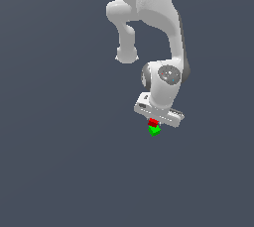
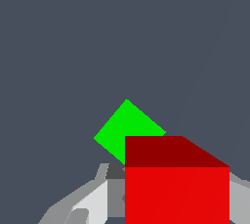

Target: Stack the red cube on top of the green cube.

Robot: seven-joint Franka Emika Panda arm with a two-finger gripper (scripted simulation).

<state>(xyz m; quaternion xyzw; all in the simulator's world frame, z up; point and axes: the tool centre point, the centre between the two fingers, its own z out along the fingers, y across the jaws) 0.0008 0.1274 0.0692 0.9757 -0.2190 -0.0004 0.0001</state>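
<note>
the red cube (image 2: 177, 189) runs off the wrist view's edge and hides part of the green cube (image 2: 128, 127). the gripper (image 1: 154, 120) fingertips are too small to make out in the exterior view

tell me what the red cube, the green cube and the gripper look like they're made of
Red cube: flat, matte, uniform colour with no grain or gloss; a simulator render, so real material is open, perhaps plastic.
Green cube: the same plain matte look, no texture.
Gripper: smooth white shell with soft shading and grey parts, resembling moulded plastic or painted metal; which one cannot be told.
</note>
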